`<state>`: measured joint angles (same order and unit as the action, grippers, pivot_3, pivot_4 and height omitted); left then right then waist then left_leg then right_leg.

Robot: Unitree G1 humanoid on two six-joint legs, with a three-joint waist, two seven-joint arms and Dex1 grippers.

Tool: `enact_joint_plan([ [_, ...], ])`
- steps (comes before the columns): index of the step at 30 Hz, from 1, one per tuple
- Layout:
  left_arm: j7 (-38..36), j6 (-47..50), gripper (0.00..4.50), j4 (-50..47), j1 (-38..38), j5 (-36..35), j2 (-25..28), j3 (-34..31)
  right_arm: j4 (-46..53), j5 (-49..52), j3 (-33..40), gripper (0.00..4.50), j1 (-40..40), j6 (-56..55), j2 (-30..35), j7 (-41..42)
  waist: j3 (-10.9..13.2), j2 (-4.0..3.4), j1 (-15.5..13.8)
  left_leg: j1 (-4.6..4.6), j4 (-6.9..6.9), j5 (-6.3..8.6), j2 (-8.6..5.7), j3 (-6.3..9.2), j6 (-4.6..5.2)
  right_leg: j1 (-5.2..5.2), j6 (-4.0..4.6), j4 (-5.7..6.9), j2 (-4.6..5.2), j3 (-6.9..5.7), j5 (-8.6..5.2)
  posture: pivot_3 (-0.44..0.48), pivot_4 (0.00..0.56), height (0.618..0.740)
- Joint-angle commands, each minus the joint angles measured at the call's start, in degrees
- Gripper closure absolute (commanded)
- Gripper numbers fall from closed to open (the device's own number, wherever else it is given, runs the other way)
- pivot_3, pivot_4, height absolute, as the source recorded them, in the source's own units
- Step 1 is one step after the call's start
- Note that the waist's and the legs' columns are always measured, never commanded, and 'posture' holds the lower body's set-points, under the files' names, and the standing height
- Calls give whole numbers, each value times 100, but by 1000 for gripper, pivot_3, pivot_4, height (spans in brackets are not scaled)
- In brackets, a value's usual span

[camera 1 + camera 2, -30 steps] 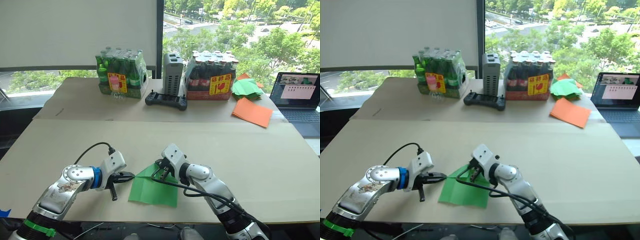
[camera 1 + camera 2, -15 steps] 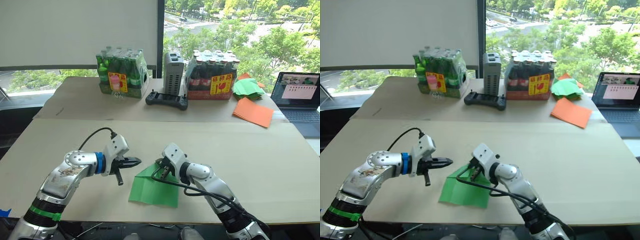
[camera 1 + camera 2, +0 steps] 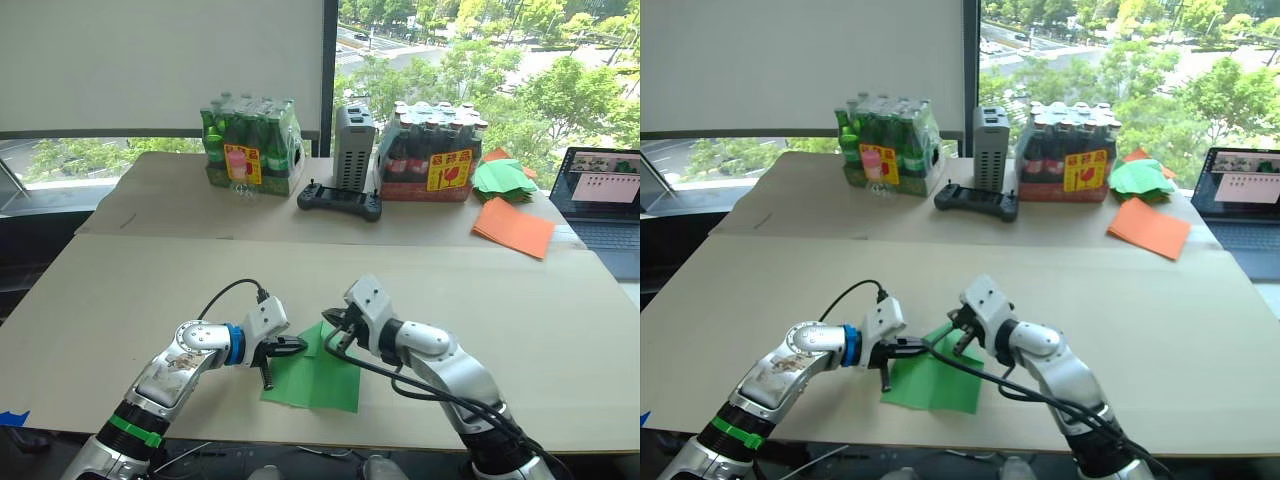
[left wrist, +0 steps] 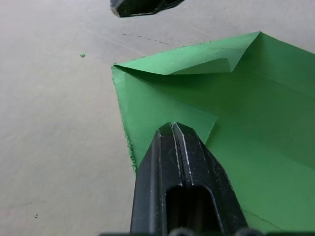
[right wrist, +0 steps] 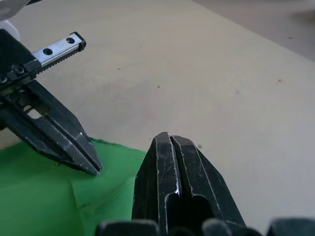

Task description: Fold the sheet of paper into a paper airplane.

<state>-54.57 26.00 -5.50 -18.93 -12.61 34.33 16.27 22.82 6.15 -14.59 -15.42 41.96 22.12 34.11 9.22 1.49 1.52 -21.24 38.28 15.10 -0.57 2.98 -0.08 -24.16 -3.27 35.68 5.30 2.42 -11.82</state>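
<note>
Left claw (image 3: 297, 347) has its two black fingers pressed together with nothing between them, its tip resting on the sheet of paper (image 3: 318, 375) near the sheet's left edge. Our right claw (image 3: 337, 335) is likewise closed and empty, poised at the sheet's far corner, just beside the left one. We see the green sheet lying flat on the tabletop (image 3: 120, 300) close to its near edge, with both far corners folded over into triangular flaps (image 4: 197, 61). Bare tabletop spreads wide to both sides and beyond the sheet. Well apart, along the far side, stand two shrink-wrapped packs of bottles (image 3: 250, 145), a grey box (image 3: 352, 148), a black controller (image 3: 339, 201), orange sheets (image 3: 514, 226), a heap of green sheets (image 3: 505, 178) and a laptop (image 3: 605, 205).
</note>
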Motion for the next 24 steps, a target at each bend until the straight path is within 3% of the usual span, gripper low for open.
enact_joint_plan([
  [1,-25,16,4469,151,136,187,49,129,641,235,487,4500,404,249,648,301,0,0,-26,0,0,0,0,-1,0,3,-1,-4,0,0,0,0,150,740],
  [5,-40,22,4469,167,128,201,26,110,1148,439,662,4500,871,512,1291,530,-1,-3,-7,8,0,0,9,-3,0,4,3,4,-11,2,-3,0,150,740],
  [9,-43,53,4469,130,128,215,-18,119,1383,609,475,4500,1108,639,1491,643,-1,-3,-10,11,1,0,15,-2,0,8,-31,10,-16,0,-26,0,150,740],
  [18,-33,177,4469,87,53,162,-46,23,1072,608,-151,4500,1040,510,805,231,-2,-1,-30,10,3,0,14,-2,0,7,-1,9,-15,-1,-8,0,150,740],
  [24,-75,175,4469,141,30,155,3,-56,1023,890,172,4500,922,425,250,33,-2,-2,-26,10,3,0,16,-1,0,4,4,11,-17,0,-5,0,150,740],
])
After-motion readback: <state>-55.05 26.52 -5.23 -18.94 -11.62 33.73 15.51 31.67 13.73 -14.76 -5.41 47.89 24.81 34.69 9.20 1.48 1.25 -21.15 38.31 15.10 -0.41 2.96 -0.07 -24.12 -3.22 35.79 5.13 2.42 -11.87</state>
